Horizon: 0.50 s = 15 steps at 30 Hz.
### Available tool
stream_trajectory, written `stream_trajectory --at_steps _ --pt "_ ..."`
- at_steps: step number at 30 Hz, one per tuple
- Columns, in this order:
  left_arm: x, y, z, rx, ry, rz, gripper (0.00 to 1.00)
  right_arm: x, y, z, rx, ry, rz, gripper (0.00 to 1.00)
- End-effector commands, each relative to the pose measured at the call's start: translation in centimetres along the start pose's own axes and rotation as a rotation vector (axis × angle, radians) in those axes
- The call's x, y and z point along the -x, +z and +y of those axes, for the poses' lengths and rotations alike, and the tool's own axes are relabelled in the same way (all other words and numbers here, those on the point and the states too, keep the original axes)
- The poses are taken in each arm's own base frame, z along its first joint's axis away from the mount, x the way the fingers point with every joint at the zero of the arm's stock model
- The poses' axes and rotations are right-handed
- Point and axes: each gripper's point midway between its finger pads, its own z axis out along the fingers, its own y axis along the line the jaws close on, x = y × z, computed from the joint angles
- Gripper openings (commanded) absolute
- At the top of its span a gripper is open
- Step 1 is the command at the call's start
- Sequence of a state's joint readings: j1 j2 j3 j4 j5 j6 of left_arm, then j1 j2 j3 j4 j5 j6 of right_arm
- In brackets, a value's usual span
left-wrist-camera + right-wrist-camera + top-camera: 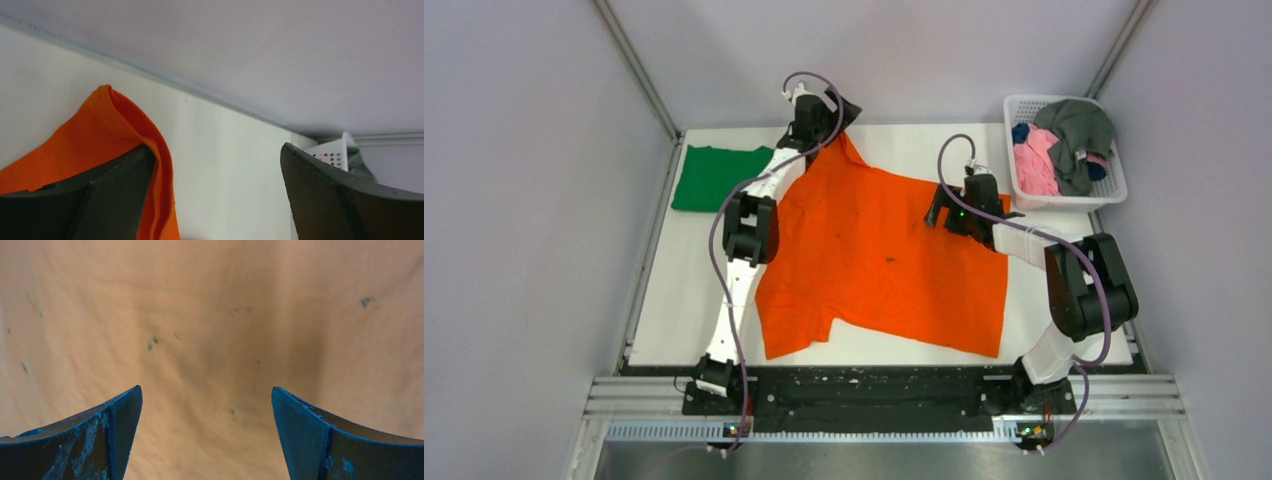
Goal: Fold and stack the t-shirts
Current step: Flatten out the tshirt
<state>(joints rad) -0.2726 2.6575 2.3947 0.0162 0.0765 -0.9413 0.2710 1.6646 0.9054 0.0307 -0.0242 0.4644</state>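
So my left gripper is out at the far edge of the table, jaws wide apart. A fold of the orange t-shirt sits up against one finger, touching it but not pinched. The shirt itself is spread flat across the middle of the table, with a few dark specks on it. My right gripper is spread open too, angled down over the shirt's right side. Honestly can't tell if the tips touch the cloth. The green t-shirt lies folded at the far left corner. The white basket at the far right holds the pink, grey and dark blue ones.
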Motion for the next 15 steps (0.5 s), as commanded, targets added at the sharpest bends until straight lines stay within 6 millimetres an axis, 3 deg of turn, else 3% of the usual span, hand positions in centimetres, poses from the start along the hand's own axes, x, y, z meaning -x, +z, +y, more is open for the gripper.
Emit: stream_trajectory --at_steps 1,7,15 --pt "4.4 -0.7 -3.5 -0.038 0.032 -0.144 0.99 2.1 -0.2 0.5 -0.003 -0.006 -0.044 0.99" --pt "3.6 -2.7 -2.6 0.082 0.256 -0.078 0.99 2.5 -0.3 0.3 -0.022 -0.005 -0.053 0.99" --pt "-0.7 -5.6 1.1 0.153 0.399 0.207 0.99 1.7 -1.2 0.7 0.01 -0.004 -0.036 0.99"
